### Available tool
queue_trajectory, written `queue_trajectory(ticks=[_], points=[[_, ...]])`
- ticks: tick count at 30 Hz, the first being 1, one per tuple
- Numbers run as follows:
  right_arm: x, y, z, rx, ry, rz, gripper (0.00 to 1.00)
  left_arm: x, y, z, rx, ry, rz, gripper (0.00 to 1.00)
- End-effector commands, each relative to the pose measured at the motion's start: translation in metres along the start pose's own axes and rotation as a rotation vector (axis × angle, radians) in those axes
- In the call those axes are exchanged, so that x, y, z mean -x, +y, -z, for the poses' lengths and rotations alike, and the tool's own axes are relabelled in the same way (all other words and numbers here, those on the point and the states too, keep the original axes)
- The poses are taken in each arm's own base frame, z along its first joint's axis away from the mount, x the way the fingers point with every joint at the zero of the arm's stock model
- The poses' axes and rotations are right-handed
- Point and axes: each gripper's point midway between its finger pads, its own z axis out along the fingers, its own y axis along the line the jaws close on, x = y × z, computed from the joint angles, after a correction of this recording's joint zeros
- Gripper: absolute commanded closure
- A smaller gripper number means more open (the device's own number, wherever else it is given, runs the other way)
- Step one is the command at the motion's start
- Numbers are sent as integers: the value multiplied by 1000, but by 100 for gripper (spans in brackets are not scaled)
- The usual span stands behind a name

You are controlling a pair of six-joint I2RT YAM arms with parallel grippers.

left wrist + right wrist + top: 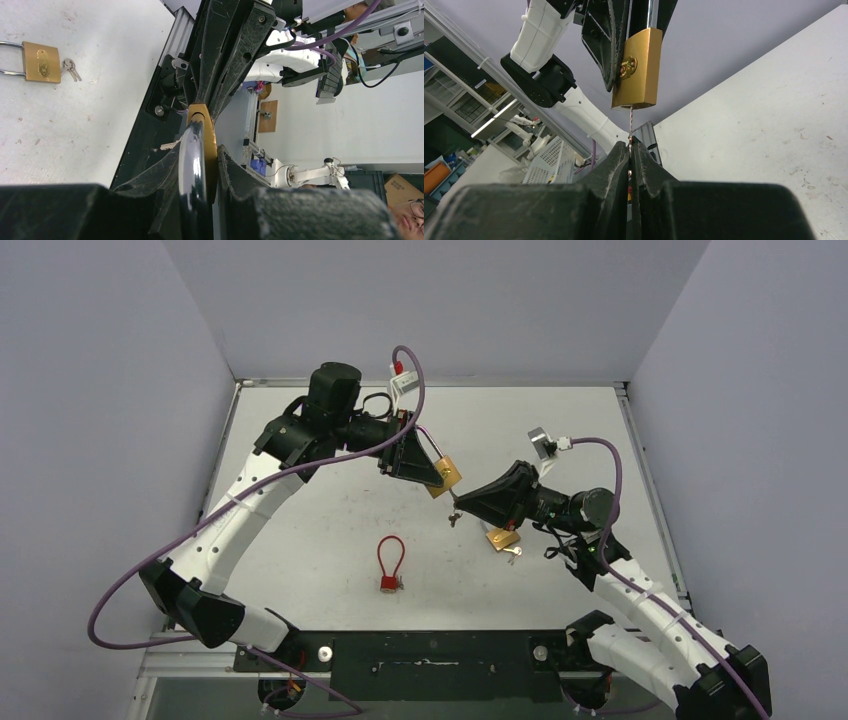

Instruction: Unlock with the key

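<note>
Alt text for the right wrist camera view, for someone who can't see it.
The right fingers pinch a key, its blade meeting the underside of a brass padlock that the left fingers hold from above. White table lies to the right.

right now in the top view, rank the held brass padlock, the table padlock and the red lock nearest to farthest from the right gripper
1. held brass padlock, just up-left of the right gripper
2. table padlock, lying to its right, nearer the bases
3. red lock, lying farther off to its left, nearer the bases
</note>
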Motion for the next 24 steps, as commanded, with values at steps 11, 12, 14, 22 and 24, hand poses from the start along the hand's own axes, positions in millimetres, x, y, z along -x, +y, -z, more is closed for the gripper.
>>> queue_trajectory(ticks=[11, 12, 14, 22, 24], points=[[25, 37, -8, 144, -26, 30, 100, -11, -32, 16, -71, -1, -196, 100], [26, 41, -8, 159, -24, 27, 100, -12, -32, 16, -73, 2, -207, 100], [27, 46, -8, 183, -18, 26, 100, -16, -33, 17, -84, 8, -228, 100], [30, 53, -11, 223, 6, 21, 100, -18, -39, 18, -116, 1, -246, 100], [32, 51, -12, 218, -8, 27, 100, -13, -41, 16, -123, -24, -223, 100]])
